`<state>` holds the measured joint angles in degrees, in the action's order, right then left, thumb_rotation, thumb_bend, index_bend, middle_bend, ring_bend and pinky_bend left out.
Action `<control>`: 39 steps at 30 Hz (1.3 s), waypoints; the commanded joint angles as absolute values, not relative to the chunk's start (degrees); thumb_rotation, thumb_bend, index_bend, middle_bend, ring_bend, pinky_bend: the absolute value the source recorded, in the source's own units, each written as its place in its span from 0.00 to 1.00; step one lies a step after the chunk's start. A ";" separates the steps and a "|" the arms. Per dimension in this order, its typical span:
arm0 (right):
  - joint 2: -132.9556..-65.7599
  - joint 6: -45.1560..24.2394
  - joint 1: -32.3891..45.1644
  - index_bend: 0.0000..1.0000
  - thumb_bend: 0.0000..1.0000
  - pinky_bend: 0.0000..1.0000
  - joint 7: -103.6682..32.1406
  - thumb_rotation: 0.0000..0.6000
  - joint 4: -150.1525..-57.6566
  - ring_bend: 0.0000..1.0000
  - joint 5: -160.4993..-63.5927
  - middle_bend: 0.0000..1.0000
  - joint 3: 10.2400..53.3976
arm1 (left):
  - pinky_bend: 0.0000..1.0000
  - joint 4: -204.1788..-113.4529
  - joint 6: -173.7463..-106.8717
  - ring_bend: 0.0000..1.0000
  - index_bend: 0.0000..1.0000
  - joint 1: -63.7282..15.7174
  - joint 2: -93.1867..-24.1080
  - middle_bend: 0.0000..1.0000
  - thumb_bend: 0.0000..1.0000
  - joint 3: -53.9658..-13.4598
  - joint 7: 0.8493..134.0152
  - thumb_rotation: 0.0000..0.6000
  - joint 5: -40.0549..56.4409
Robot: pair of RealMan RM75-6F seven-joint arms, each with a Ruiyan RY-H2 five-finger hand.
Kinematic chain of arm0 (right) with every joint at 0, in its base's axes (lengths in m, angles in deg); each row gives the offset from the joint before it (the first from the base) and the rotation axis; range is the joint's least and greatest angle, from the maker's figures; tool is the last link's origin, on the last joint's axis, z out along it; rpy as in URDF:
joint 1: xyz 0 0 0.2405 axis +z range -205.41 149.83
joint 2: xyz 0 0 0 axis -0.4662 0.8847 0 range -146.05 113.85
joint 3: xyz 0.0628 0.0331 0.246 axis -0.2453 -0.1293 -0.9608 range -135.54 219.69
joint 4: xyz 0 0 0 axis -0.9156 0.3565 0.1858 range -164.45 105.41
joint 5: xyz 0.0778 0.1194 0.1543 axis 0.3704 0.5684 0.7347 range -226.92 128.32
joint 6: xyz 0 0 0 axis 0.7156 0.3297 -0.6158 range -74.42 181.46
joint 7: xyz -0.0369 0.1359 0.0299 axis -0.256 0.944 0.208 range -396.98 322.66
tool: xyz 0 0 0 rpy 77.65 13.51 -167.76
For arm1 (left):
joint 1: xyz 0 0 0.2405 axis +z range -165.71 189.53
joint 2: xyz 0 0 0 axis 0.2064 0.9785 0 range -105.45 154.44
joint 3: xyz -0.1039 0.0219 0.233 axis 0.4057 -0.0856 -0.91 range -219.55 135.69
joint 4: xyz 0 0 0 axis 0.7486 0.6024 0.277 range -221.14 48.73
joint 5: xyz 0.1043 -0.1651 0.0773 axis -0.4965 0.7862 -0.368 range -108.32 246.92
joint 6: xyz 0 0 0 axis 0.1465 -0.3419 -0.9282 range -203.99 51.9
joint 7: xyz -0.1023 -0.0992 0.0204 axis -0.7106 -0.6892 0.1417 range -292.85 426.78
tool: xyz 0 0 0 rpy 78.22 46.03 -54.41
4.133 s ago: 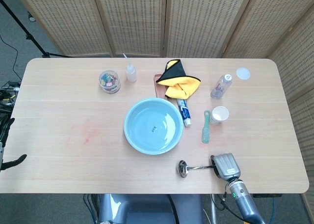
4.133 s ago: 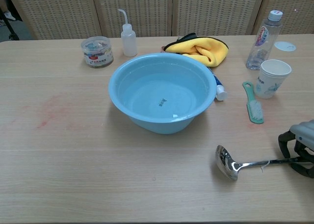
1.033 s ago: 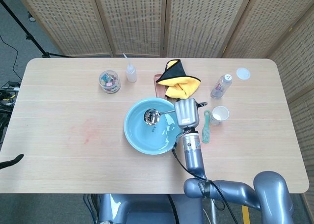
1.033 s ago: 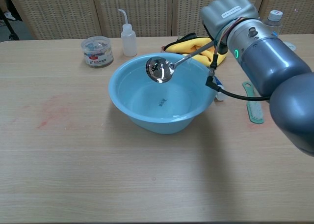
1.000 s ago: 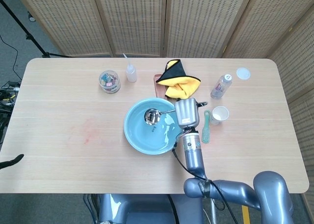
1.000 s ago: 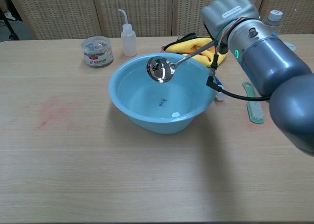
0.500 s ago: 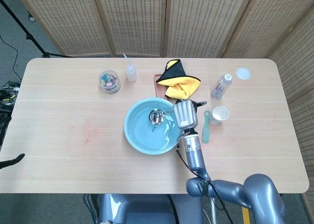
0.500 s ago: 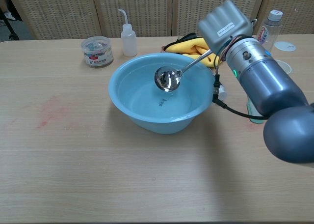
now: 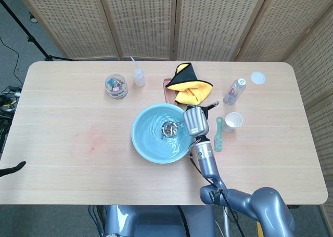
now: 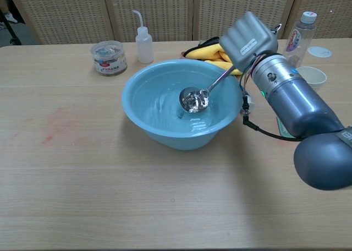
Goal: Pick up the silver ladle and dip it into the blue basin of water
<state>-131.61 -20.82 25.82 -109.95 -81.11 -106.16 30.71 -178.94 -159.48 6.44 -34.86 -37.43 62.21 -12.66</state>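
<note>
The blue basin (image 9: 147,142) (image 10: 144,117) sits at the table's middle with rippling water in it. My right hand (image 9: 195,121) (image 10: 249,39) hovers over the basin's right rim and grips the handle of the silver ladle (image 9: 168,127) (image 10: 193,100). The ladle slants down to the left, and its bowl lies in the water near the basin's centre. The fingers around the handle are hidden behind the hand's back. Only a dark tip of my left hand (image 9: 11,169) shows at the left edge of the head view; its fingers cannot be made out.
Behind the basin lie a yellow cloth (image 9: 190,89) (image 10: 225,54), a squeeze bottle (image 9: 138,76) (image 10: 143,43) and a small jar (image 9: 116,86) (image 10: 108,58). To the right are a toothpaste tube (image 10: 247,101), a green brush (image 9: 219,134), a paper cup (image 9: 233,121) (image 10: 312,74), a water bottle (image 9: 234,91) (image 10: 297,32) and a lid (image 9: 257,77).
My right hand has lowered the ladle from above the basin into the water, shifting slightly right. The water now ripples. Earlier still, the ladle lay on the table near the front edge.
</note>
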 commanded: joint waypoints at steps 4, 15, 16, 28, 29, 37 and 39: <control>-130.95 -20.21 24.95 0.79 1.00 1.00 -113.78 1.00 -84.65 0.95 -105.19 0.89 29.94 | 0.00 -178.94 -159.56 0.00 0.00 6.46 -34.86 0.00 0.00 -37.47 62.16 1.00 -12.76; -125.44 -20.94 22.42 0.79 1.00 1.00 -124.73 1.00 -101.40 0.95 -98.09 0.89 28.68 | 0.00 -179.18 -160.01 0.00 0.00 6.62 -34.89 0.00 0.00 -37.69 62.55 1.00 -13.28; -124.99 -21.20 22.27 0.79 1.00 1.00 -125.65 1.00 -102.78 0.95 -97.34 0.89 28.67 | 0.00 -179.20 -160.03 0.00 0.00 6.61 -34.91 0.00 0.00 -37.72 62.64 1.00 -13.33; -120.84 -25.31 21.74 0.79 1.00 1.00 -128.29 1.00 -117.12 0.95 -85.17 0.89 22.48 | 0.00 -179.39 -160.13 0.00 0.00 6.65 -34.88 0.00 0.00 -37.88 62.86 1.00 -13.60; -120.45 -25.57 21.93 0.79 1.00 1.00 -128.51 1.00 -117.74 0.95 -84.79 0.89 22.43 | 0.00 -179.40 -160.14 0.00 0.00 6.64 -34.88 0.00 0.00 -37.89 62.87 1.00 -13.63; -117.95 -27.74 22.89 0.79 1.00 1.00 -127.26 1.00 -122.39 0.95 -82.57 0.89 21.67 | 0.00 -179.52 -160.33 0.00 0.00 6.71 -34.90 0.00 0.00 -38.07 63.04 1.00 -14.01; -117.53 -28.18 23.24 0.79 1.00 1.00 -126.50 1.00 -123.38 0.95 -82.24 0.89 21.40 | 0.00 -179.56 -160.38 0.00 0.00 6.72 -34.91 0.00 0.00 -38.11 63.08 1.00 -14.09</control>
